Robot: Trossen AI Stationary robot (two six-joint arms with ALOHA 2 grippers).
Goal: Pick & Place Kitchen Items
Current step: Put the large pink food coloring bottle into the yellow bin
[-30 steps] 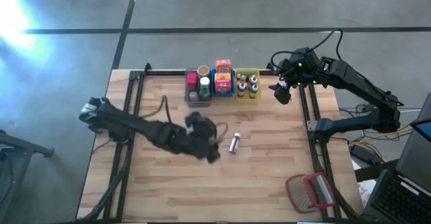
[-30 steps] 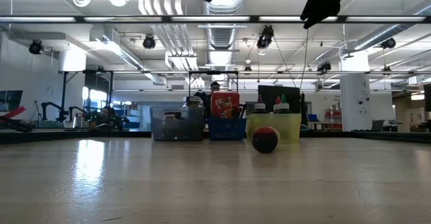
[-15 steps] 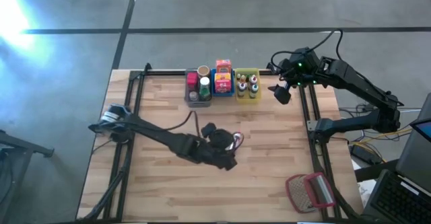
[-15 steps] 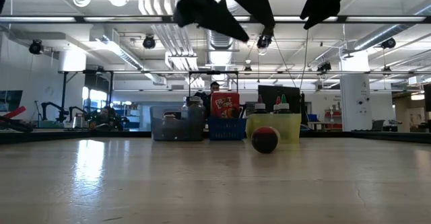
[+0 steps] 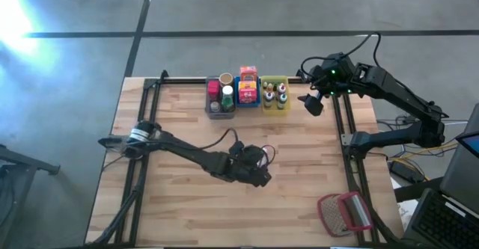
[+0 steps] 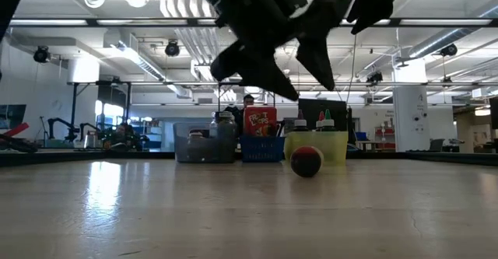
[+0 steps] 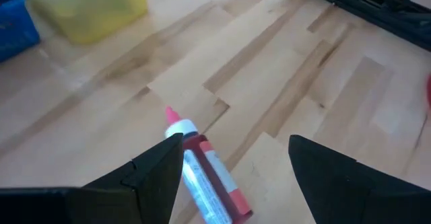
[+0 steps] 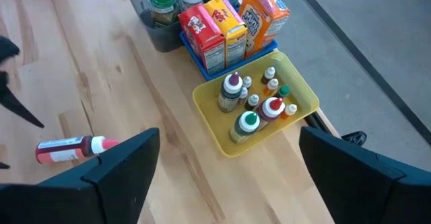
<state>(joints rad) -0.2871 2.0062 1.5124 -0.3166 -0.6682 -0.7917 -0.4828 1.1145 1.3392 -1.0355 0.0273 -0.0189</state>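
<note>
A small red bottle (image 7: pixel 205 177) with a white cap and pink tip lies on its side on the wooden table, near the middle (image 8: pixel 67 148). In the low view I see its round red end (image 6: pixel 306 161). My left gripper (image 6: pixel 311 92) hangs open above it, slanting down, and touches nothing. In the left wrist view (image 7: pixel 236 143) the bottle shows between the fingers, partly behind one. From above, that hand (image 5: pixel 262 170) covers most of the bottle. My right gripper (image 5: pixel 313 103) waits open, high over the table's far right (image 8: pixel 229 157).
Three bins stand in a row at the far edge. The grey bin (image 5: pixel 219 99) holds jars, the blue bin (image 5: pixel 248 93) holds boxes, and the yellow bin (image 8: pixel 296 116) holds several small bottles. A red-framed grey mesh object (image 5: pixel 344 211) lies at the near right corner.
My left gripper has come down and moved toward the table's right and near edge, ending over the red bottle, and its wrist has rolled. The bottle has stayed where it was.
</note>
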